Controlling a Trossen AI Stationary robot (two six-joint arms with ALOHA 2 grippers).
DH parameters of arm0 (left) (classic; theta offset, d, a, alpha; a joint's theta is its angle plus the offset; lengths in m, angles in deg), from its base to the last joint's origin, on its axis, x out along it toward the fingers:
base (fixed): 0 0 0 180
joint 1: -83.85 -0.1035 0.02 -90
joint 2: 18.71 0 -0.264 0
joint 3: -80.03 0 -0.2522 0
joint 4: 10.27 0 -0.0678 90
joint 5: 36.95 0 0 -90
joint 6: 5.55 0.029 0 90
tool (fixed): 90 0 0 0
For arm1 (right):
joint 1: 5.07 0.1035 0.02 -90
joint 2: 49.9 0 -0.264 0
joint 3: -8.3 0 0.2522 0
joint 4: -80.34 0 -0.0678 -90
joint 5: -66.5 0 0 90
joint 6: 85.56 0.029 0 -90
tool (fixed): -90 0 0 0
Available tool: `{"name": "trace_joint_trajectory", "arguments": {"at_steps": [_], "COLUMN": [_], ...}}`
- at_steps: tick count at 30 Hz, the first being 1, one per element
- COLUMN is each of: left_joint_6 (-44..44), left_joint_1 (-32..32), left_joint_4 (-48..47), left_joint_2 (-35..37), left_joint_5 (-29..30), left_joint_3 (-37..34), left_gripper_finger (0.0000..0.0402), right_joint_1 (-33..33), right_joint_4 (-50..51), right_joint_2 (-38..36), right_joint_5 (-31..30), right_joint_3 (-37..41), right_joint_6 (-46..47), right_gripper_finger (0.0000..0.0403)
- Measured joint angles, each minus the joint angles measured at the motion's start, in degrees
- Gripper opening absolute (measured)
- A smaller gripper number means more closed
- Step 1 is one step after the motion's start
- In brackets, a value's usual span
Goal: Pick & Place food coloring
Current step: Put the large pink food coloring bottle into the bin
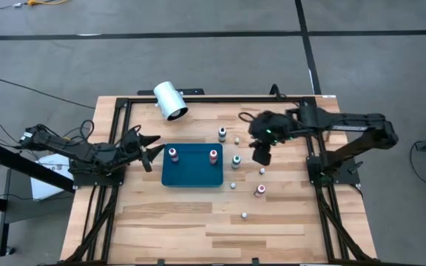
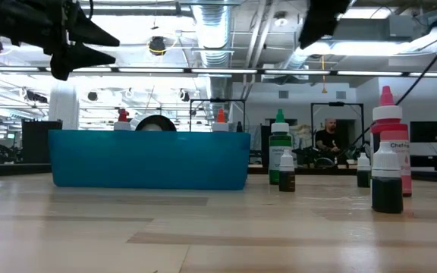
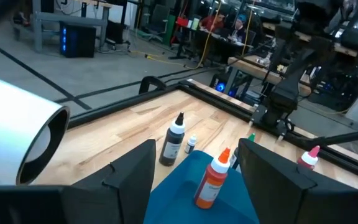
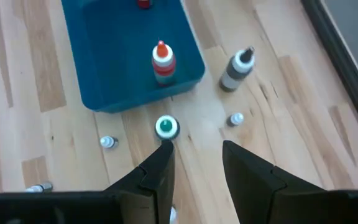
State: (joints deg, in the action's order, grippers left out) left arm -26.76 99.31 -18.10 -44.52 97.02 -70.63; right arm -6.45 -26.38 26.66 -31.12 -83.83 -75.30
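Observation:
A teal tray (image 1: 192,174) lies mid-table with two red-topped bottles (image 1: 173,154) (image 1: 214,155) standing in it. Upright on the wood to its right are a dark-topped bottle (image 1: 222,134), a green-topped one (image 1: 237,160) (image 4: 166,127), a pink-topped one (image 1: 260,191) and several tiny whitish ones (image 1: 233,185). My right gripper (image 1: 261,154) (image 4: 194,152) hovers open above the table, just right of the green-topped bottle and touching nothing. My left gripper (image 1: 150,148) (image 3: 197,165) is open in the air at the tray's left edge.
A large white cylinder (image 1: 170,100) lies on its side near the far edge, left of centre. A black frame (image 1: 198,97) borders the table. Bare wood spreads across the near half (image 1: 183,222). People and desks show in the room beyond (image 2: 329,136).

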Motion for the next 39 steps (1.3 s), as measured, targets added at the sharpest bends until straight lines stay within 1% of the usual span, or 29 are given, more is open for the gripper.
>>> {"name": "trace_joint_trajectory", "arguments": {"at_steps": [4,9,12,18,30,36,39], "left_joint_6": [0.02,-0.28,-0.33,-0.17,-2.41,-4.07,-6.45], "left_joint_1": [-0.02,-0.02,-0.02,-0.02,-0.02,-0.02,-0.02], "left_joint_4": [-0.01,-0.01,-0.02,-0.06,-0.02,0.00,0.00], "left_joint_2": [0.01,-0.06,-0.06,-0.06,-0.05,-0.06,-0.06], "left_joint_5": [0.32,0.35,0.61,2.87,2.77,2.35,2.34], "left_joint_3": [0.00,0.00,0.00,0.00,0.00,0.00,0.00], "left_gripper_finger": [0.0220,0.0220,0.0220,0.0220,0.0220,0.0220,0.0220], "right_joint_1": [4.14,10.14,13.77,21.88,37.63,43.96,46.70], "right_joint_4": [-2.16,-7.92,-9.48,-10.23,-10.31,-7.93,-8.73], "right_joint_2": [-5.65,-10.78,-12.48,-12.99,-12.89,-12.77,-12.75], "right_joint_5": [-4.63,-6.56,-8.15,-12.50,-23.81,-24.47,-24.17], "right_joint_3": [6.18,12.34,14.38,17.74,25.31,27.47,28.90], "right_joint_6": [6.39,10.93,12.35,16.82,32.42,39.61,39.87], "right_gripper_finger": [0.0123,0.0123,0.0123,0.0123,0.0123,0.0123,0.0123]}}
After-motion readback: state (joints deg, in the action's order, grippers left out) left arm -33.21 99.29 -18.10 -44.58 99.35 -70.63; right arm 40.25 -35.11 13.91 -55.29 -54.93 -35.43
